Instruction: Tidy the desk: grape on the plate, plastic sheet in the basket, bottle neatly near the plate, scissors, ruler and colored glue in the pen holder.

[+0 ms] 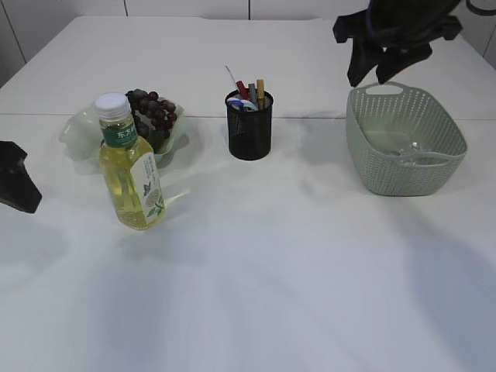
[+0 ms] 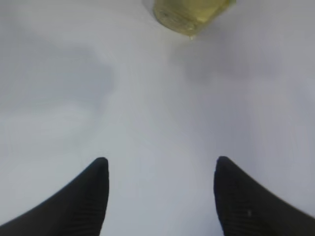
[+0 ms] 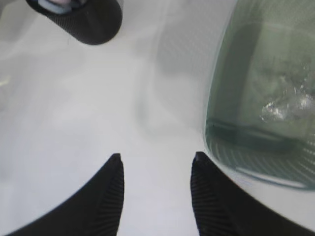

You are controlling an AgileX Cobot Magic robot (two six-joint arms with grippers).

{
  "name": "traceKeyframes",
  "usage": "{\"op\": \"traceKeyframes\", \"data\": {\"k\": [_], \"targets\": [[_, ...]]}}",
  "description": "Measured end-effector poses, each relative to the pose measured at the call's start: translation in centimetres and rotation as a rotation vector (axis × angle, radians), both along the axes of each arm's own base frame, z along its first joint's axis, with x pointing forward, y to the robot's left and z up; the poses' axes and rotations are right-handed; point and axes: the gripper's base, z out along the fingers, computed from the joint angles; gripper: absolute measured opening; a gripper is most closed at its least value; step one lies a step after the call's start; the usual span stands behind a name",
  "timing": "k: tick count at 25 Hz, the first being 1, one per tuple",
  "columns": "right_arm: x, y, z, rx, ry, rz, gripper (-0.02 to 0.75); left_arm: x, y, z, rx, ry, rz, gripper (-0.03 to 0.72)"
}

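A yellow-drink bottle [image 1: 130,169] with a white cap stands in front of the pale green plate [image 1: 77,128], which holds dark grapes [image 1: 153,112]; its base shows in the left wrist view [image 2: 189,14]. The black mesh pen holder [image 1: 249,128] holds scissors, ruler and glue; it also shows in the right wrist view [image 3: 83,17]. The green basket [image 1: 407,143] holds the clear plastic sheet [image 1: 415,151], also seen in the right wrist view [image 3: 290,105]. My left gripper [image 2: 160,164] is open and empty, left of the bottle. My right gripper [image 3: 156,158] is open and empty, raised beside the basket.
The white table's far edge runs behind the pen holder. The left arm [image 1: 15,182] hovers at the left edge. The right arm [image 1: 391,39] hangs above the basket's back rim.
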Motion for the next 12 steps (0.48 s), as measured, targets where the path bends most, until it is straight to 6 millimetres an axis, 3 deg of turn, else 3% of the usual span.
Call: {"op": "traceKeyframes", "data": {"k": [7,12], "targets": [[-4.8,-1.0,0.7,-0.013,0.051,0.000,0.364,0.2,3.8,0.3,0.027,-0.006,0.131,0.489],[-8.7,-2.0,1.9,-0.026,0.036,-0.001,0.365,-1.1,4.5,1.9,0.067,-0.052,0.137,0.489]]}}
